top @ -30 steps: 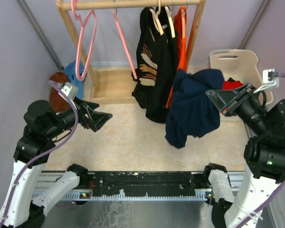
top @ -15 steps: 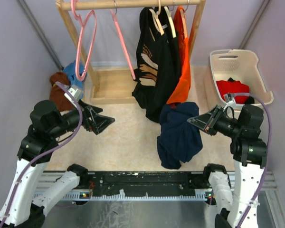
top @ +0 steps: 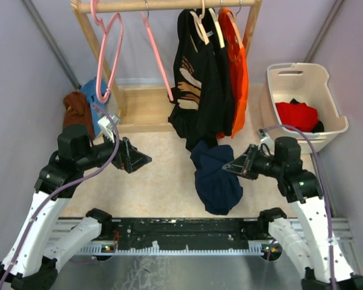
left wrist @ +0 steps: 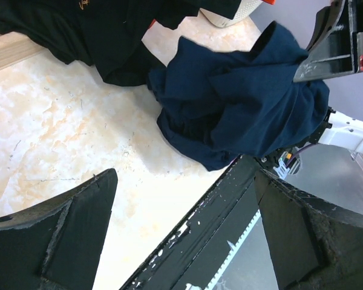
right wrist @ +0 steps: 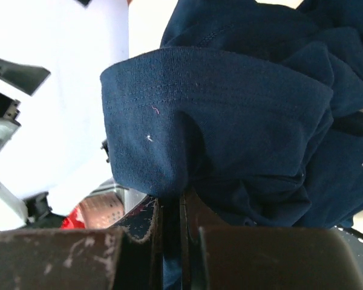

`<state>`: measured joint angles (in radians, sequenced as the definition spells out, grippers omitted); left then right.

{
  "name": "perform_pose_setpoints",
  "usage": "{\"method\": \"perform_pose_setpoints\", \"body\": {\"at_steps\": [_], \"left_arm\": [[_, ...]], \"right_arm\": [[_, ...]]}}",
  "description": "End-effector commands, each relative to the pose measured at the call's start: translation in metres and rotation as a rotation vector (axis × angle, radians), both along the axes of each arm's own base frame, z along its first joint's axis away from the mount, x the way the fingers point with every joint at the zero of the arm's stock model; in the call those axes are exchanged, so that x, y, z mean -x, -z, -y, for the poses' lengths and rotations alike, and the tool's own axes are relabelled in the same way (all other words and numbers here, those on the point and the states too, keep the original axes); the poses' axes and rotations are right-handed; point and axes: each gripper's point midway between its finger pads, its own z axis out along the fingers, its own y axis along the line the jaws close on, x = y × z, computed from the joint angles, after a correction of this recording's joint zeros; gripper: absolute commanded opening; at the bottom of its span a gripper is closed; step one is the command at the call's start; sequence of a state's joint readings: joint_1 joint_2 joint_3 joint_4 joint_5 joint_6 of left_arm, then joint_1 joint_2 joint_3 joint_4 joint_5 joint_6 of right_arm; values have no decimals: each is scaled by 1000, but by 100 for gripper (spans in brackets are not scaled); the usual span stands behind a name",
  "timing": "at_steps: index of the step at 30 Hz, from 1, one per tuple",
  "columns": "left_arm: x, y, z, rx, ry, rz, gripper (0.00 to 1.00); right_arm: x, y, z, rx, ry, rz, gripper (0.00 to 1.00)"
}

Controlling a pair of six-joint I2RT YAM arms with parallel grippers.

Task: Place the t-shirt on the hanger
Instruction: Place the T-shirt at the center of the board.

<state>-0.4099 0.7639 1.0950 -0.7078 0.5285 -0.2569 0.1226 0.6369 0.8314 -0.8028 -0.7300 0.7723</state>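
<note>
Right gripper (top: 231,168) is clamped on a small fold of the t-shirt (top: 216,181), which is hung bunched below it and could be dropped if that thin pinch slips

Over the last second we have swung our right end effector (top: 230,168) away from the basket (top: 302,72), in toward the middle of the table and lower. The t-shirt (top: 216,178) came with it and now hangs below the black shirt (top: 199,78). This uncovers the orange shirt (top: 237,72) and the red garment (top: 296,115). Our left end effector (top: 144,162) has edged toward the centre.
</note>
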Motion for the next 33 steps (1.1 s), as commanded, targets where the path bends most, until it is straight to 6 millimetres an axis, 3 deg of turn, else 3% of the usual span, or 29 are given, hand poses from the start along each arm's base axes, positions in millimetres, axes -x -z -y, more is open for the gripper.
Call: {"method": "perform_pose_setpoints", "body": {"at_steps": [1,6,10,13,19,23,26,29,33], "left_arm": [[4,-6,-1,-5,6,18,100],[4,8,-4,-35,3,-20,100],[4,8,-9,-41,-31,-12,100],[5,4,-13,-35,-62,3,100],[6,13,-18,-62,-81,-25,100],[3,14,-18,-62,-89,-24,100],[2,22,-14,-58,-76,-57,100],[1,25,-8,-42,-56,-83,100],[2,40,-8,-57,-61,-128,100]], "right_arm": [[-15,-21,-30,16,-6,101,0],[-1,-27,-88,93,-115,138,0],[-6,-29,-126,129,-163,180,0],[-18,-28,-141,188,-188,206,0],[-42,-14,-148,348,-210,252,0],[-45,0,-150,413,-252,260,39],[-46,-3,-140,454,-246,285,57],[-45,-20,-122,486,-214,322,67],[-34,-27,-96,529,-195,322,70]]}}
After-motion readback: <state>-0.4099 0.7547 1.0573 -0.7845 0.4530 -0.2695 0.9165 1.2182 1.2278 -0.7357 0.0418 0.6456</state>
